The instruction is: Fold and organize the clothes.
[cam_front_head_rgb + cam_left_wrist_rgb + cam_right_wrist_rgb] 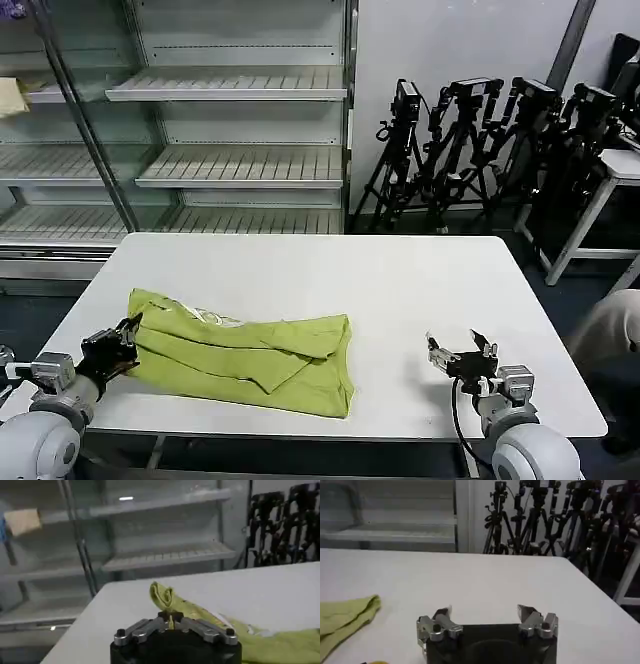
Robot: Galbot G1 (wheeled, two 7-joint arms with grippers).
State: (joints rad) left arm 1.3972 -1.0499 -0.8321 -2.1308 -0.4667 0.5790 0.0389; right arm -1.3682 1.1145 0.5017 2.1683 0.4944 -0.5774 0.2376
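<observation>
The left gripper [128,335] sits at the shirt's nine o'clock edge, its fingers pinched tight on a fold of the fabric; in the left wrist view a bunched tuft of cloth stands up between the closed fingers of that gripper [170,620]. The right gripper [462,352] hovers above bare table at about three o'clock from the shirt, well apart from it, fingers spread wide and holding nothing, as the right wrist view confirms [485,615].

The pinch looks small, only an edge of cloth, so a quick pull toward three o'clock could let it slip out, or drag the whole bundle across the smooth table [400,290] instead of turning one layer over. With the other side unpinned, the layers could also shear and spoil the fold.

The T-shirt [250,360] lies on the near left half of the table, lime yellow-green, already doubled into a rough oblong. Its top layer is rumpled, with diagonal creases and a sliver of white showing near the upper edge.
</observation>
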